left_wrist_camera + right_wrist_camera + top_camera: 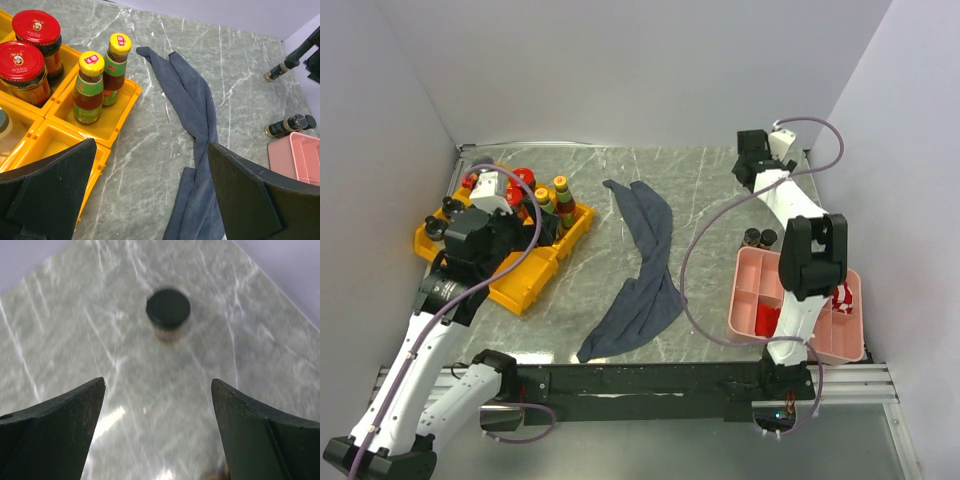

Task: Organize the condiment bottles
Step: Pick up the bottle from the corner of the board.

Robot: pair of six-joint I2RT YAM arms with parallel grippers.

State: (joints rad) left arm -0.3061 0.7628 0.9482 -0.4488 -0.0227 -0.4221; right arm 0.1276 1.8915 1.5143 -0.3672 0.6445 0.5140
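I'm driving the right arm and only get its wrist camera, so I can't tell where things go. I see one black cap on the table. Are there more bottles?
Observer: Yes. A yellow tray on the left holds red-lidded jars and two yellow-capped sauce bottles.
Operator: What's in the middle?
Observer: A grey-blue cloth lies rumpled there, between the two sides.
Operator: And on my side?
Observer: A pink tray sits at the near right, with two small black-capped bottles standing just beyond its far edge.
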